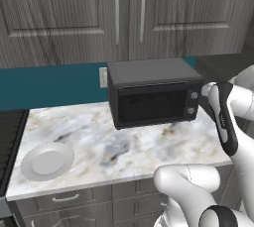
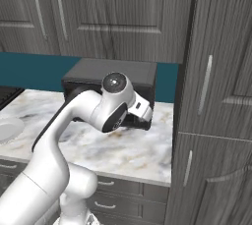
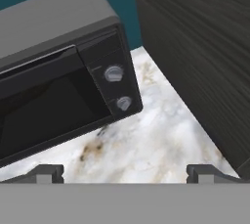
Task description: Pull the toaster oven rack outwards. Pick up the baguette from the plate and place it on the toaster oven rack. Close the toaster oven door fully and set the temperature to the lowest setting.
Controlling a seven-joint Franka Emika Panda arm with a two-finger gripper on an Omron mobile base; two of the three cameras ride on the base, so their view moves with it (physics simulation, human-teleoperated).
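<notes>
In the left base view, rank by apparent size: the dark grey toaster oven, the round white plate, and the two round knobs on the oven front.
1. The boxy dark grey toaster oven, by far the largest.
2. The round white plate, empty, nearer the camera, so its rank against the oven is by look only.
3. The upper knob and lower knob look alike; unranked.

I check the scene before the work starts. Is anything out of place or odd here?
One thing: the plate on the counter is bare, with no baguette on it. The toaster oven stands square with its door shut.
</notes>
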